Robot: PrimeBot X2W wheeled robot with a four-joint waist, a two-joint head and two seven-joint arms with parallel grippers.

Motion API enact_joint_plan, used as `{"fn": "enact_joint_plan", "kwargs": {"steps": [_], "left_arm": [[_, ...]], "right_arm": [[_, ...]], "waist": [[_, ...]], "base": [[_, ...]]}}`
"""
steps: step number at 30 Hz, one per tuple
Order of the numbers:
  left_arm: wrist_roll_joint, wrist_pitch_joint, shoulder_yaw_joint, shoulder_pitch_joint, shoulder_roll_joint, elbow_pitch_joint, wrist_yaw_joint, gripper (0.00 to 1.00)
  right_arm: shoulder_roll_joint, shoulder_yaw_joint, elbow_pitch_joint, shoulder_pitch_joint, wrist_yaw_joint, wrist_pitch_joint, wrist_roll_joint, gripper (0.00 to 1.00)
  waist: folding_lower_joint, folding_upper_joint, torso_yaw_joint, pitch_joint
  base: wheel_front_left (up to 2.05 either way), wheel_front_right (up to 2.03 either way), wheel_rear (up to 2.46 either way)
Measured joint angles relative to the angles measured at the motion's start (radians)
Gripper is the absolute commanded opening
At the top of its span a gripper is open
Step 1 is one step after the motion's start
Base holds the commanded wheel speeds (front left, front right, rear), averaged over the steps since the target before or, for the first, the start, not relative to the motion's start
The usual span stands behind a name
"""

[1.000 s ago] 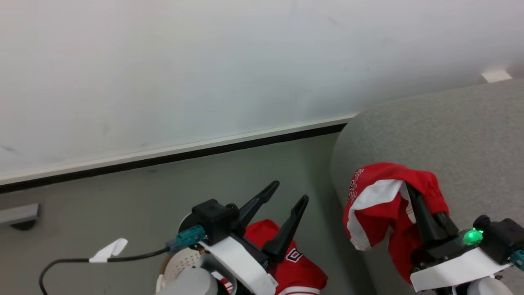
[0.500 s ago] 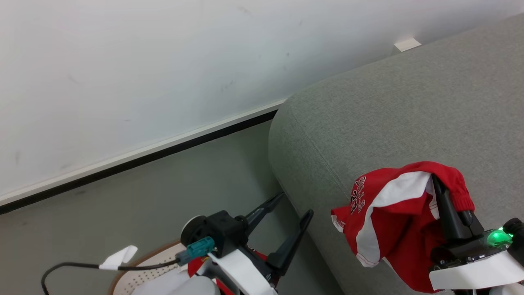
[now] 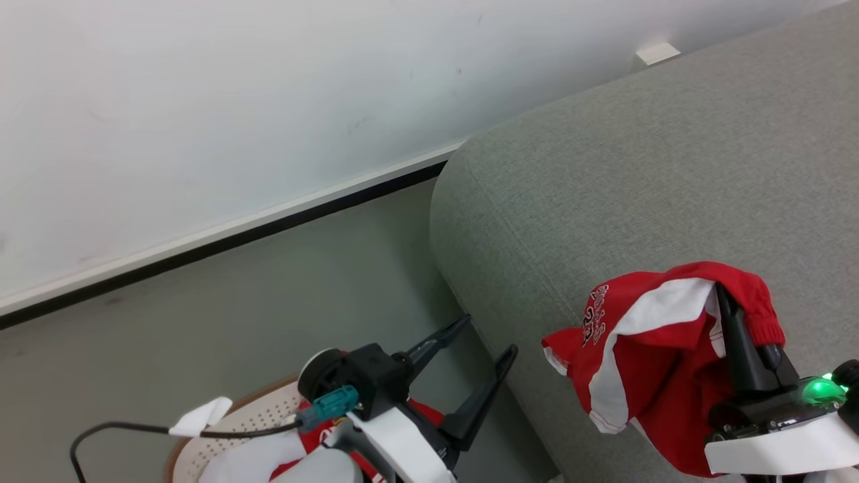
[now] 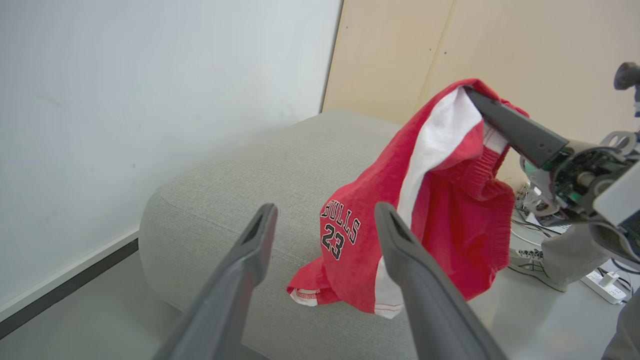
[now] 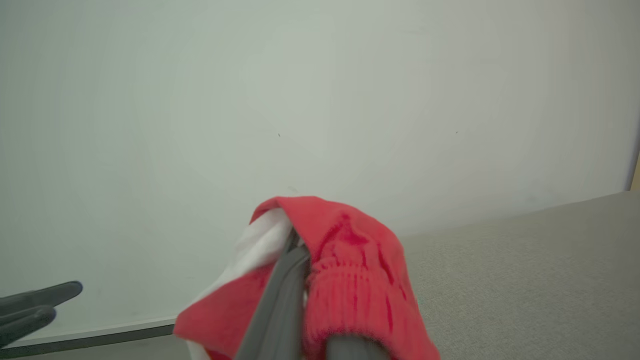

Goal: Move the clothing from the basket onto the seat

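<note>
Red jersey (image 3: 644,362) hung pinched tight in right gripper (image 3: 723,295) over the near edge of seat (image 3: 637,188), left gripper (image 3: 488,334) splayed wide and empty; dropped there, overhanging cloth could've dragged it onto the floor (image 3: 268,288).

The grey-green floor (image 3: 255,302) is seen ahead of and beneath the left tool (image 3: 490,333), and is bounded by a dark skirting strip (image 3: 221,243) at the foot of a white wall (image 3: 235,100). The basket (image 3: 254,412) is stood on this floor, just under the left tool's wrist. The seat (image 3: 637,168) is set on the floor to the right of the left tool, with its rounded corner near that tool's fingertips. Its top is spread beneath and beyond the right tool (image 3: 721,295). In the left wrist view, a white power strip (image 4: 607,290) and a shoe (image 4: 530,264) are found on the floor past the seat.
</note>
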Motion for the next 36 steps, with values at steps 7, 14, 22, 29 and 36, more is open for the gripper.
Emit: {"fn": "enact_joint_plan", "kwargs": {"steps": [7, 14, 22, 29, 36], "left_arm": [[0.016, 0.020, -0.006, -0.038, 0.019, -0.028, -0.006, 1.00], [0.047, 0.056, -0.005, -0.098, 0.057, -0.089, -0.021, 1.00], [0.061, 0.098, 0.014, -0.155, 0.118, -0.171, -0.029, 1.00], [0.075, 0.137, 0.045, -0.209, 0.184, -0.241, -0.034, 1.00], [0.081, 0.149, 0.081, -0.242, 0.222, -0.277, -0.028, 1.00]], "right_arm": [[0.006, -0.014, -0.021, -0.089, 0.000, 0.025, -0.007, 0.00], [-0.077, -0.079, -0.021, -0.284, 0.000, 0.132, 0.007, 0.00], [-0.205, -0.236, 0.067, -0.551, 0.000, 0.253, 0.097, 0.00], [-0.315, -0.310, 0.182, -0.739, 0.000, 0.314, 0.123, 0.00], [-0.366, -0.350, 0.320, -0.793, 0.000, 0.307, 0.037, 0.00]], "waist": [[0.0000, 0.0000, 0.026, 0.055], [0.0001, 0.0000, 0.072, 0.152], [0.0002, 0.0000, 0.132, 0.305], [0.0003, 0.0000, 0.176, 0.455], [0.0003, 0.0000, 0.214, 0.590]], "base": [[0.00, 0.00, 0.00], [0.00, 0.00, 0.00], [0.00, 0.00, 0.00], [0.00, 0.00, 0.00], [0.00, 0.00, 0.00]]}}
